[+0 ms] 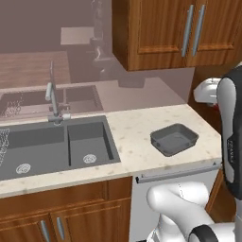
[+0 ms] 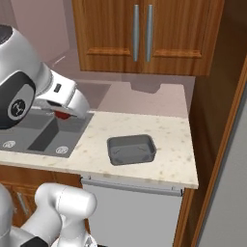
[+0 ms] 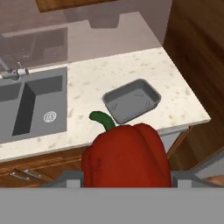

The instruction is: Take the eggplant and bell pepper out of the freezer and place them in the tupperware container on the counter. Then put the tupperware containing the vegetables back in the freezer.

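Gripper: the gripper [image 3: 127, 175] is clamped on the bell pepper [image 3: 126, 155], its jaws standing wide against the pepper's two sides; in the right base view a bit of red shows under the hand [image 2: 61, 115].
Bell pepper: red, with a curved green stem pointing up and away, carried high in the air above the front edge of the counter [image 3: 87, 92].
Tupperware container: the dark grey tray [image 3: 132, 100] sits empty on the counter, between the sink and the counter's right end; no eggplant lies in it.
Step in hand: judged to be carrying the pepper to the tray. To do it well, bring the hand squarely over the tray's middle, lower until the pepper is just above the floor of the tray, then let go, so that the rounded pepper does not roll over the shallow rim.
Nearby: the double sink [image 1: 56, 144] with its faucet [image 1: 53, 97] lies to the left of the tray, well apart.
In the way: nothing stands between hand and tray; the wooden wall cabinets [image 2: 144, 34] hang above and behind.
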